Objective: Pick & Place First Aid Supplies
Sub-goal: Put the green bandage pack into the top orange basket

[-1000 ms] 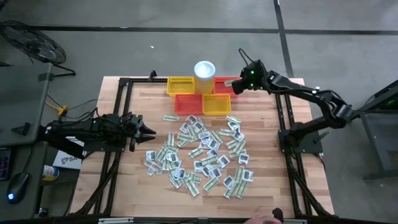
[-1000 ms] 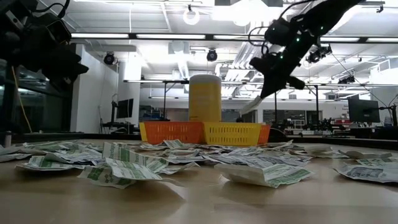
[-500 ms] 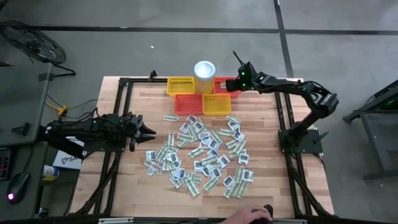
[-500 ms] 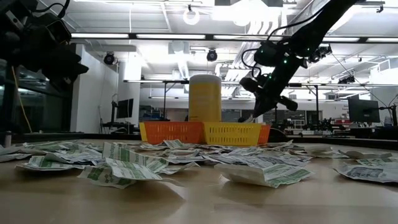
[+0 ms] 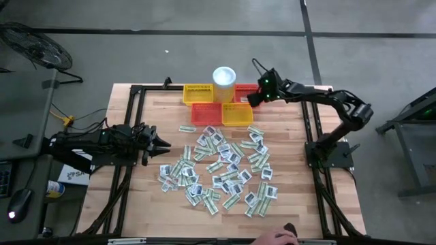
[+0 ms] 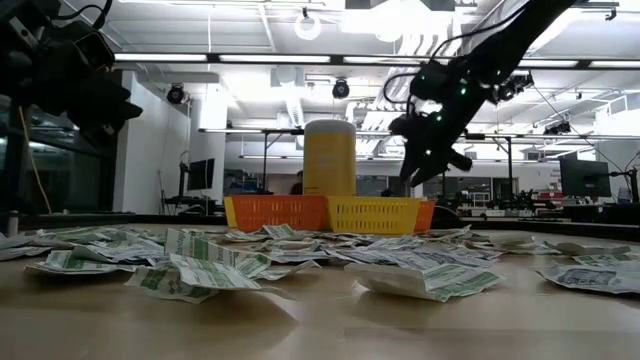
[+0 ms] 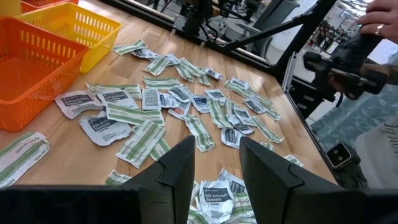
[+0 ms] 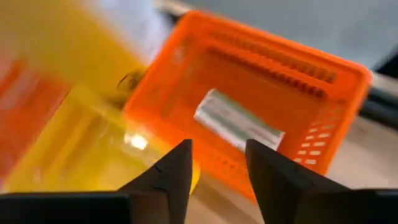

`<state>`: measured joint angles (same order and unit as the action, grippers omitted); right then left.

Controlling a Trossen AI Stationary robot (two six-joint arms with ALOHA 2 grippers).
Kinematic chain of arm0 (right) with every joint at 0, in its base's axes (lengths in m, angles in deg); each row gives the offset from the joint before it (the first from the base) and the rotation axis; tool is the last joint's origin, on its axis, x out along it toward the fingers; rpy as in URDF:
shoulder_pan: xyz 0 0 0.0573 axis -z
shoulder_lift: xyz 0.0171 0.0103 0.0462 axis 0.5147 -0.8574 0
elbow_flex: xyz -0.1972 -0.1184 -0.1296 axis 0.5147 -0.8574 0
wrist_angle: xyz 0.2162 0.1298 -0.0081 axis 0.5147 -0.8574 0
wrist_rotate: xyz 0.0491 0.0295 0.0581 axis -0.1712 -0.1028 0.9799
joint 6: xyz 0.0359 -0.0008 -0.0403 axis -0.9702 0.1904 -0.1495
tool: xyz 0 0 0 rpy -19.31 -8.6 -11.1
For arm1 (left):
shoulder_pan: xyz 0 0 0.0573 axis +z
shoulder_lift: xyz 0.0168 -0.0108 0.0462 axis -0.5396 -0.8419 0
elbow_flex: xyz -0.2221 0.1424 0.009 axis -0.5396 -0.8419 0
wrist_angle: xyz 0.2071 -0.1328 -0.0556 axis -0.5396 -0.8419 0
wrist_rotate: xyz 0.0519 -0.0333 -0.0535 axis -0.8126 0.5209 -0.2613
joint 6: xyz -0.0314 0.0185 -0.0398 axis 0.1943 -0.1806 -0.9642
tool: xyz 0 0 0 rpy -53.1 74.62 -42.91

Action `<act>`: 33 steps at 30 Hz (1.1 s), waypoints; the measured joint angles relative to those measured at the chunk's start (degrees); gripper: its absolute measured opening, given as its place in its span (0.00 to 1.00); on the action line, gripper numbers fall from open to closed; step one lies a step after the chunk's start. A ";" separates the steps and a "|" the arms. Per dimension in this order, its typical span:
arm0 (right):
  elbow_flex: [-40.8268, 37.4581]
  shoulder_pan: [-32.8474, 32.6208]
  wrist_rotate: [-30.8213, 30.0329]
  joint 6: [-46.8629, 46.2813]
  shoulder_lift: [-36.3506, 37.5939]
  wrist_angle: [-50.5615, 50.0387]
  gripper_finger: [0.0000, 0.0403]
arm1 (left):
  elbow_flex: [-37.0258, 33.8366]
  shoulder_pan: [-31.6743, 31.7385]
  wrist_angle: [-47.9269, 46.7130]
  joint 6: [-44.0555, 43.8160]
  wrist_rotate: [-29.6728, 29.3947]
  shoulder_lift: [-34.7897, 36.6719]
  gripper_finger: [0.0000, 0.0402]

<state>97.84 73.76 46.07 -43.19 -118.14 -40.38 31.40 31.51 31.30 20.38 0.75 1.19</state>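
Note:
Many small flat white, grey and pale green first aid packets (image 5: 218, 167) lie scattered on the wooden table, and they also show in the left wrist view (image 7: 180, 106). My right gripper (image 5: 253, 100) hangs open above the far right red-orange basket (image 5: 244, 89), with nothing between its fingers (image 8: 219, 180). One pale packet (image 8: 239, 121) lies on that basket's floor. My left gripper (image 5: 163, 144) waits open at the table's left side (image 7: 216, 171), clear of the packets.
Two yellow baskets (image 5: 197, 93) (image 5: 236, 114) and another red-orange one (image 5: 206, 113) stand clustered at the far edge. A tall yellow tub with a white lid (image 5: 224, 75) stands among them. A person's hand (image 5: 276, 237) shows at the near edge. Black frame rails (image 5: 310, 129) run along both table sides.
My right gripper has sunk toward the far right red-orange basket and tipped further down. A pale packet that hung below its fingers half a second ago has left them, and one now lies in the basket.

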 joint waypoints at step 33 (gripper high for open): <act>-25.09 -22.78 -10.07 73.74 14.27 -0.78 0.32 | 0.00 0.02 0.01 0.00 -0.01 0.01 0.32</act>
<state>72.75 50.98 36.00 30.55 -103.87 -41.16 31.40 31.53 31.31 20.38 0.74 1.20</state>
